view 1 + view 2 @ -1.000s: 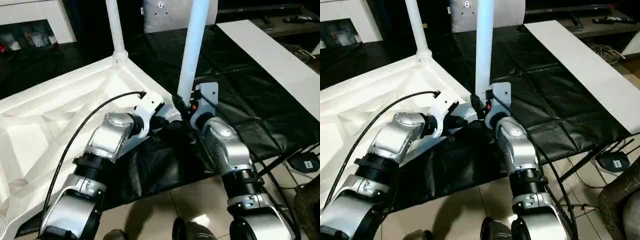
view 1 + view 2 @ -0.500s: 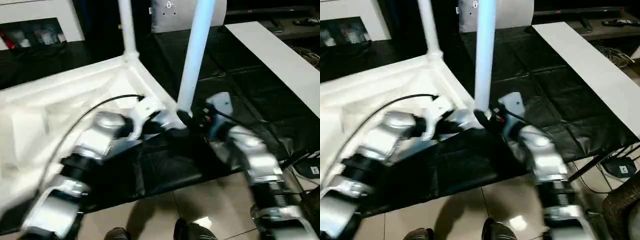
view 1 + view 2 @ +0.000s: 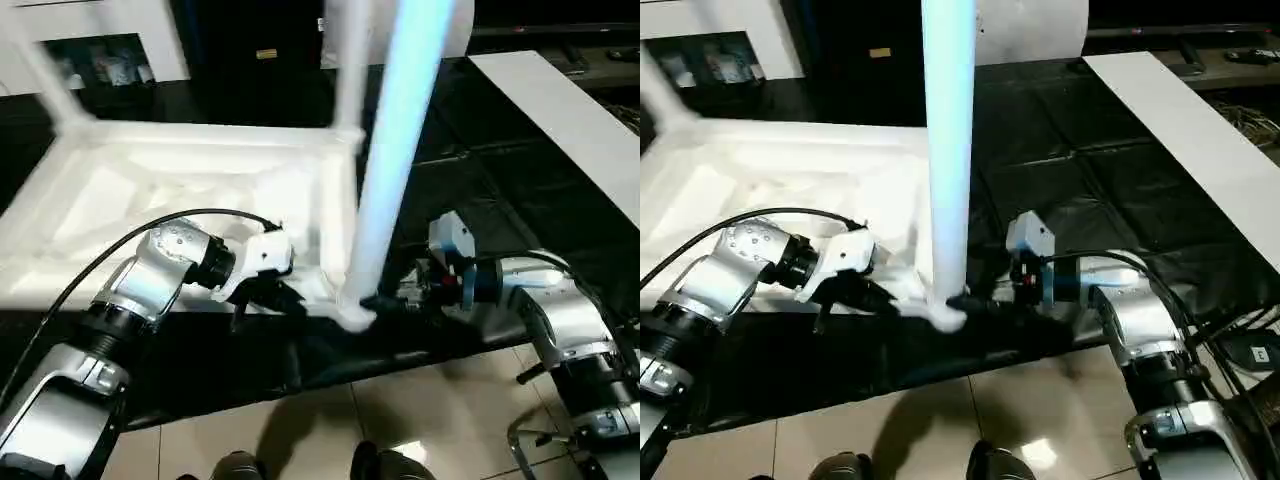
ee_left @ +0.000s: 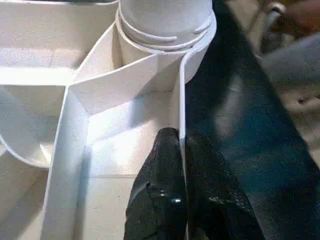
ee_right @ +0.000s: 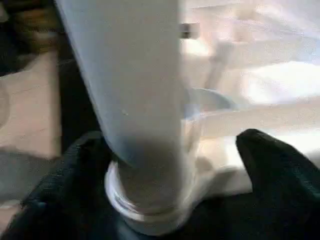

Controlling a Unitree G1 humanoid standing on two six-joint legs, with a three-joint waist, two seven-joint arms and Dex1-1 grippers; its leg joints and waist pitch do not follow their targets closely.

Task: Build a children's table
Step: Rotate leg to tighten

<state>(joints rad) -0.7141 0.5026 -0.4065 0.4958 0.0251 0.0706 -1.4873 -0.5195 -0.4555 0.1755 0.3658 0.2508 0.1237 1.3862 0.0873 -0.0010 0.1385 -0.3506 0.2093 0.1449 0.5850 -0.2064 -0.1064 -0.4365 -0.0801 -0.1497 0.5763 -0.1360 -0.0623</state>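
Centre frame, our left fingers (image 4: 172,165) pinch the table top's rim (image 4: 181,100); our right fingers (image 5: 270,165) gape around the leg (image 5: 135,100).

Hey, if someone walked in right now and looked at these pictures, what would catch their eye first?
The tall white leg standing in the near corner socket of the upturned table top. The left gripper pinches the top's edge wall beside that socket, while the right gripper sits open around the leg's base.
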